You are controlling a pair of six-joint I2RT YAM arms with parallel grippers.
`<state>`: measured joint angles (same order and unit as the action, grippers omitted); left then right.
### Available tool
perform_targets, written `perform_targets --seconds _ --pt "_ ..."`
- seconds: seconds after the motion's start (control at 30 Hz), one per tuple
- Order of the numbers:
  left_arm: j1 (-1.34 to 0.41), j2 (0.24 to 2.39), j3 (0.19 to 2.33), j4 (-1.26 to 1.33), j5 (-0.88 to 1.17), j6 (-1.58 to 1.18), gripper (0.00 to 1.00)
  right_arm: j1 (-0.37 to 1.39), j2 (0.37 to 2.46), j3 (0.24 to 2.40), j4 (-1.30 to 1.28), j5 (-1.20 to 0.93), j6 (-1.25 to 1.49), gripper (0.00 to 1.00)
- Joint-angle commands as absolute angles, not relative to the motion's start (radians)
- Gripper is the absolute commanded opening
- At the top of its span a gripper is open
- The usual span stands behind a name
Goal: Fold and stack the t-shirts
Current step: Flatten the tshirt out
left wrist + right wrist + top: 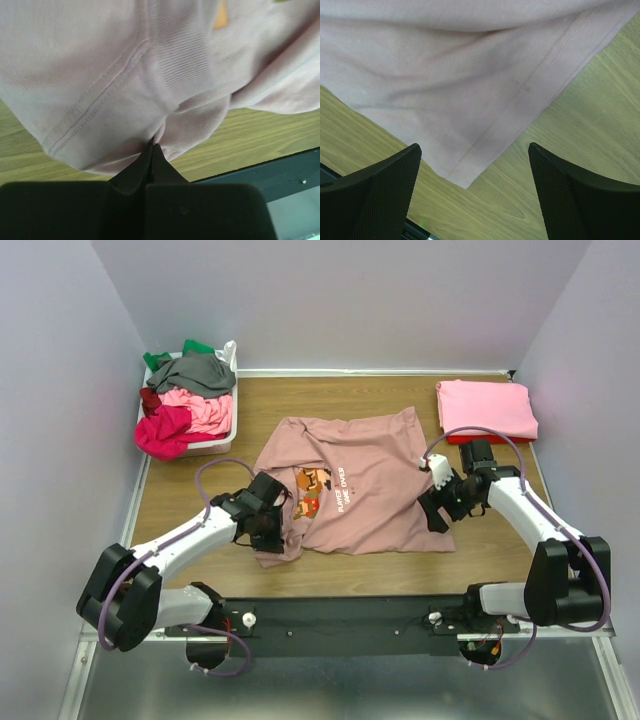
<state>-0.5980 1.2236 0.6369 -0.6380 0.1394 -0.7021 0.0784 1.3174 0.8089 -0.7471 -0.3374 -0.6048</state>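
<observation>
Left claw point(151, 146) pinches the dusty-pink t-shirt point(372, 455), spread rumpled, print point(312, 490) facing up.

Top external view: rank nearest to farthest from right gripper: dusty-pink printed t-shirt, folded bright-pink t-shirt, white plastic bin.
1. Dusty-pink printed t-shirt, at the right gripper, centre.
2. Folded bright-pink t-shirt, far right corner.
3. White plastic bin, far left corner.

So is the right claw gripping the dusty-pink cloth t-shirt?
No, the right claw is open, with the dusty-pink cloth t-shirt corner lying loose between its fingers.
</observation>
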Motion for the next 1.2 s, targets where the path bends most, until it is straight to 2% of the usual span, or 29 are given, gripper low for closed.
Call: perform_targets --seconds 0.0,0.27,0.57,0.73,1.03,1.17 --pt "-0.604 1.212 0.718 -0.649 0.127 -0.66 0.0 0.074 1.319 0.825 -0.773 -0.261 -0.611 0.94" --pt "-0.603 1.175 0.727 -0.667 0.129 -0.664 0.0 0.049 1.339 0.812 -0.83 -0.233 -0.627 0.91" --pt "-0.597 1.132 0.776 -0.704 0.123 -0.653 0.0 0.052 1.284 0.789 -1.029 -0.495 -0.894 0.86" --pt "-0.594 1.131 0.77 -0.704 0.118 -0.652 0.0 0.077 1.331 0.756 -0.967 -0.417 -0.864 0.81" --pt "-0.591 1.129 0.756 -0.693 0.12 -0.653 0.0 0.12 1.387 0.709 -0.858 -0.319 -0.793 0.65" --pt "-0.584 1.123 0.772 -0.701 0.117 -0.647 0.0 0.147 1.42 0.698 -0.796 -0.244 -0.744 0.51"
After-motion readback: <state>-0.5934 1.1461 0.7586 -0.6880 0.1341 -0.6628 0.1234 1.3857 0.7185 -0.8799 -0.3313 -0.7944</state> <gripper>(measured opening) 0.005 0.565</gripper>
